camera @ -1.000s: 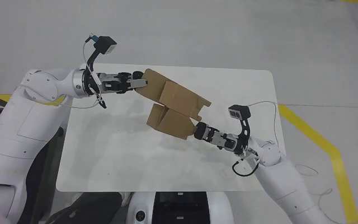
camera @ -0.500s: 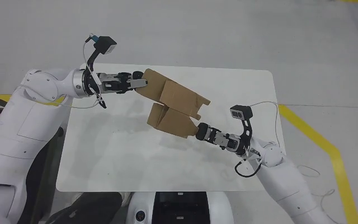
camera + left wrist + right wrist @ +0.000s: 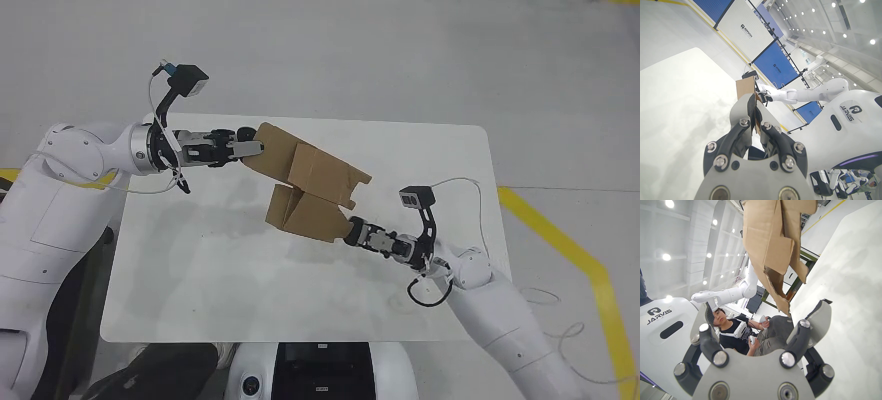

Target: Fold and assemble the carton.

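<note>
- Over the last second the right gripper [image 3: 352, 231] has edged in toward the carton [image 3: 315, 185]. The left arm has kept its place.
- The left gripper [image 3: 754, 113] is pinched tight on the carton's cardboard edge and holds it above the table [image 3: 200, 280].
- The right gripper's fingers are spread wide and grip nothing. The carton's ragged lower corner hangs between them, close to one finger. Whether it touches, I cannot tell.
- The carton is half folded with loose flaps, and spans the gap between the two grippers.

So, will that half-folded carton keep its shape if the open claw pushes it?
Probably floppy: the carton is thin board with loose flaps. Likely light, since the left claw holds it by one edge. A push from the right claw would probably swing it.
</note>
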### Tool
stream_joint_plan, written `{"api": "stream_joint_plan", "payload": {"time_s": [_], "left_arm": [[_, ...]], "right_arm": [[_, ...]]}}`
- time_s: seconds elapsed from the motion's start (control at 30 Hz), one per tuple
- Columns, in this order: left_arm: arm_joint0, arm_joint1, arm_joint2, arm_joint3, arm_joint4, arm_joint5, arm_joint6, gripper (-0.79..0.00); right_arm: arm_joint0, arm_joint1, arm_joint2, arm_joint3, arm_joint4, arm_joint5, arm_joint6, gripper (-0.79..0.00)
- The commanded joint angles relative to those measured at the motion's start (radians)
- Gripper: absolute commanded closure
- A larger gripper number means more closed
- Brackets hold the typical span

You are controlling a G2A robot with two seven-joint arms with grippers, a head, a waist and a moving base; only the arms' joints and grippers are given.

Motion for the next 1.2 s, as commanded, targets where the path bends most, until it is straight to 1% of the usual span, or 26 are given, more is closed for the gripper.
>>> {"api": "stream_joint_plan", "payload": {"time_s": [0.0,0.23,0.53,0.8,0.93,1.17], "left_arm": [[0.000,0.000,0.000,0.000,0.000,0.000,0.000,0.000],[0.000,0.000,0.000,0.000,0.000,0.000,0.000,0.000],[0.000,0.000,0.000,0.000,0.000,0.000,0.000,0.000],[0.000,0.000,0.000,0.000,0.000,0.000,0.000,0.000],[0.000,0.000,0.000,0.000,0.000,0.000,0.000,0.000],[0.000,0.000,0.000,0.000,0.000,0.000,0.000,0.000]], "right_arm": [[0.004,-0.002,-0.006,-0.002,0.015,-0.004,0.010,-0.785],[-0.017,0.011,0.016,-0.051,0.062,0.014,0.028,-0.785],[-0.083,0.043,0.076,-0.160,0.057,0.013,0.027,-0.785],[-0.118,0.063,0.088,-0.239,0.054,0.019,0.034,-0.785],[-0.114,0.068,0.077,-0.239,0.057,0.024,0.038,-0.785],[-0.064,0.057,0.019,-0.181,0.073,0.031,0.045,-0.785]]}}
